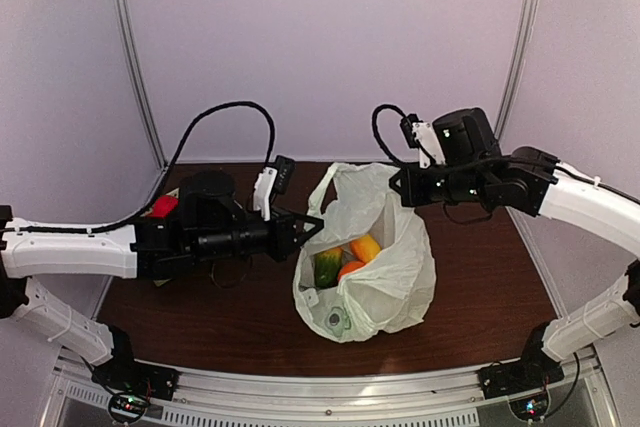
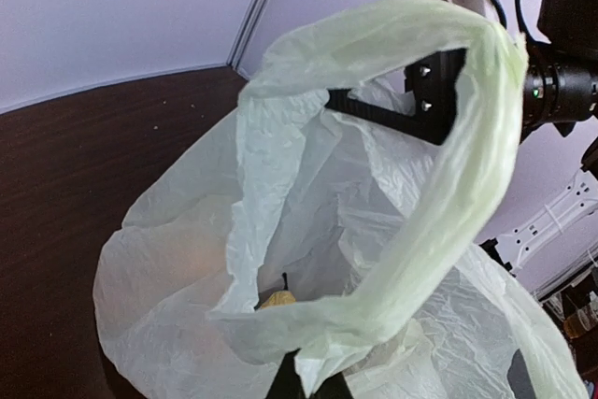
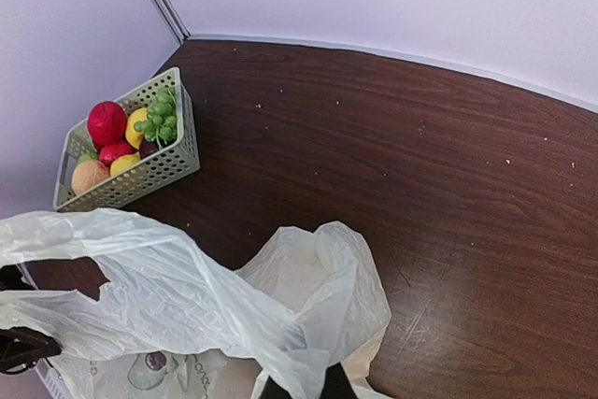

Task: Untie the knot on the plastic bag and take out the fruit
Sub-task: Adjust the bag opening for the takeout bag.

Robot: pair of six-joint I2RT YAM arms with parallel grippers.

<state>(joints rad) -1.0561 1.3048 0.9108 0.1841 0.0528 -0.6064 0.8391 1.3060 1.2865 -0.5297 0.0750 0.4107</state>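
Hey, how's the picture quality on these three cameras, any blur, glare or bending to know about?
Top external: soft even light, no hard shadows, the wall posts bow. Left wrist: the plastic bag crowds the frame, light glowing through it, slightly soft. Right wrist: the far edge of the table curves, the basket is clear, the nearest plastic is bright and blurred.

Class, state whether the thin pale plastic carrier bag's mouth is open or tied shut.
Open: the pale plastic bag gapes, orange fruit visible inside from above.

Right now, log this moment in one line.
bag: open; left jaws: shut on bag; right jaws: shut on bag; fruit: inside
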